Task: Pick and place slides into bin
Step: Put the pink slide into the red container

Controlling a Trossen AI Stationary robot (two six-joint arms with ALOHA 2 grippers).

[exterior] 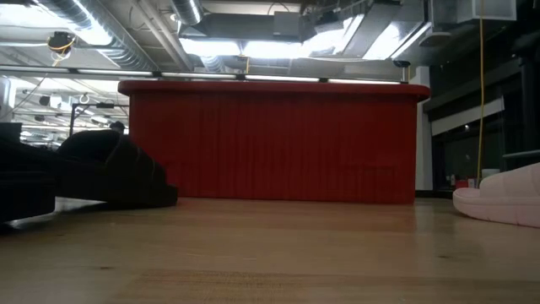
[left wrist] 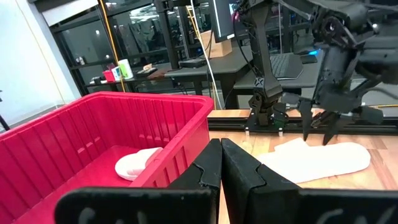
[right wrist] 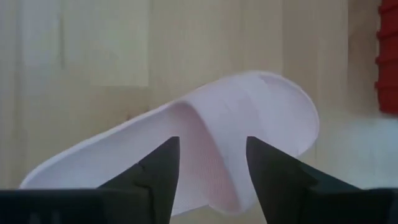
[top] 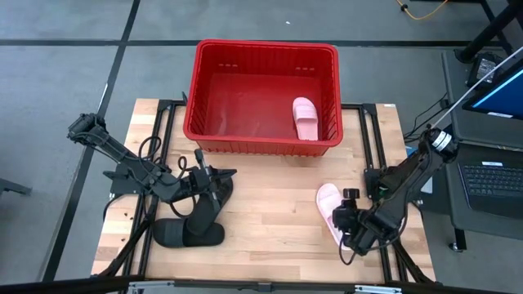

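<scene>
A: Starting at the left, the left gripper [top: 214, 186] sits over the wooden table [top: 270, 220] beside two black slides [top: 196, 224]. One slide lies on the table below it, the other lies flat at the table's front edge.

B: Clamped on it?

A: Its wrist view shows the fingers pressed together with nothing visible between them, so I judge it closed but not holding. Whether it touches the slide below it, I cannot tell; arm and shoe are equally dark.

B: And the middle?

A: The red bin [top: 261, 51] stands at the table's far edge, with one pink slide [top: 306, 118] already inside near its right wall.

B: The right side?

A: The right gripper [right wrist: 208, 155] hangs directly above the second pink slide [right wrist: 211, 149], fingers apart and straddling the strap, probably lined up to close on it. The slide rests flat on the table.

B: Anything hidden?

A: The low view cuts off both slides at its edges and shows neither gripper.
</scene>
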